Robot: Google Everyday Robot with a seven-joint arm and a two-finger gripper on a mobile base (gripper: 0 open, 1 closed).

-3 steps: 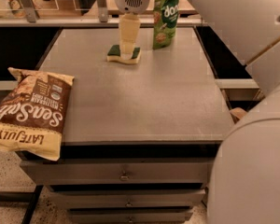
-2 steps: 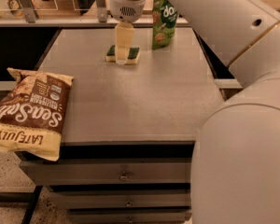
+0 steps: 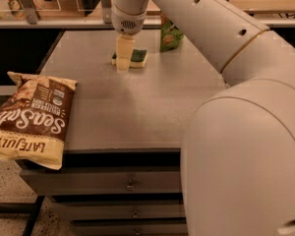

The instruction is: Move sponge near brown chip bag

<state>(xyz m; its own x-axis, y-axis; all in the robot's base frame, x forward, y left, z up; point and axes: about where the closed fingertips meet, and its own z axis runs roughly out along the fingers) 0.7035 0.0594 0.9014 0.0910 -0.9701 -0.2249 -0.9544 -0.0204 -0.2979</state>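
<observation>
The sponge (image 3: 136, 58), dark green top over pale yellow foam, lies flat at the back middle of the grey table (image 3: 137, 102). My gripper (image 3: 124, 58) hangs from the white arm at a slant above the sponge's left end and hides that end. The brown chip bag (image 3: 32, 118) with "Sea Salt" and "Late July" lettering lies flat at the table's front left corner. It overhangs the left and front edges. It is far from the sponge, with bare table between them.
An upright green bag (image 3: 170, 36) stands just right of and behind the sponge, partly hidden by the arm. My white arm (image 3: 236, 107) fills the right side of the view. Drawers (image 3: 130, 185) sit below the table's front edge. A rail and shelf run behind the table.
My gripper has shifted a little left, from over the sponge's middle to its left end. The arm now covers more of the right side. The sponge and chip bag have not moved.
</observation>
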